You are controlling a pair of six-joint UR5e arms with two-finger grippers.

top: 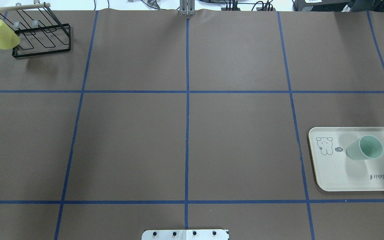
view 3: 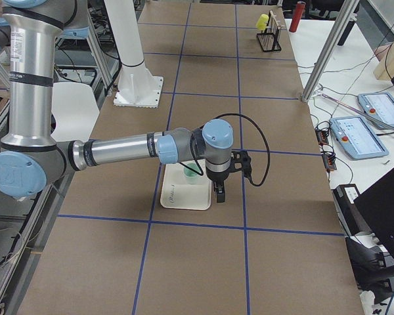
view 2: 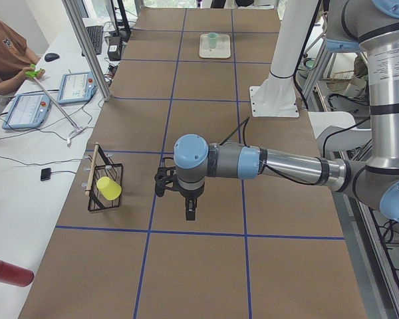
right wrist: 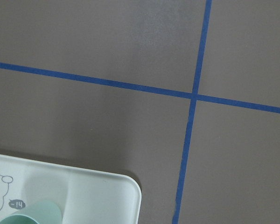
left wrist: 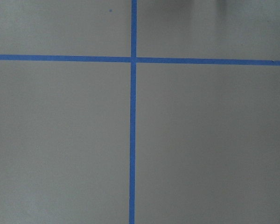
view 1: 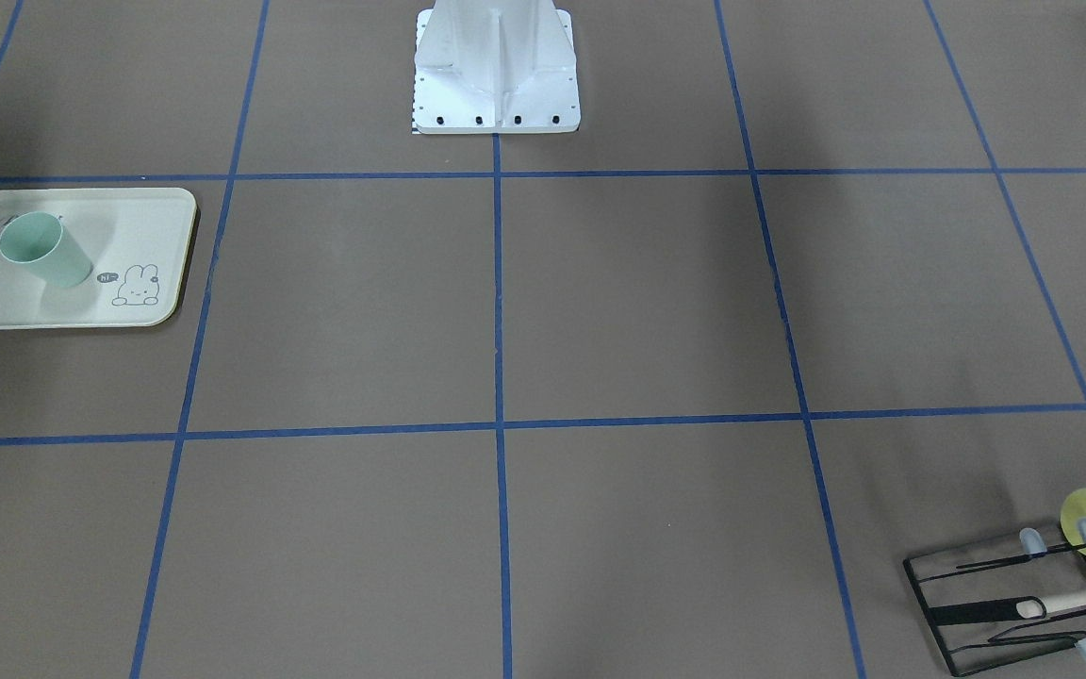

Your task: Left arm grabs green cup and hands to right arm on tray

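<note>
The green cup [top: 367, 150] stands upright, mouth up, on the tray [top: 338, 176] near the desk's right edge on the robot's half, with neither arm touching it. The yellow cup [top: 1, 34] hangs on the black wire rack [top: 42, 52] in the far left corner. Judged from this layout, the hand-over and the placing appear done, with the cup already at its goal. All that seems left is for both arms to keep clear of the tray so the light tumbler is not knocked over. The left arm [view 2: 286, 166] reaches out over bare desk toward the left edge. Its gripper [view 2: 190, 211] points down above a crossing of blue tape lines, apart from the rack, and nothing can be seen in it. The right arm [view 3: 118, 152] stretches across the tray. Its gripper [view 3: 218, 190] hangs just off a corner of the tray, beside the cup and not on it. Both grippers show only in the side views, so whether either is spread or closed cannot be told. The wrist cameras show only tape, desk, a corner of the tray and a sliver of the cup.
</note>
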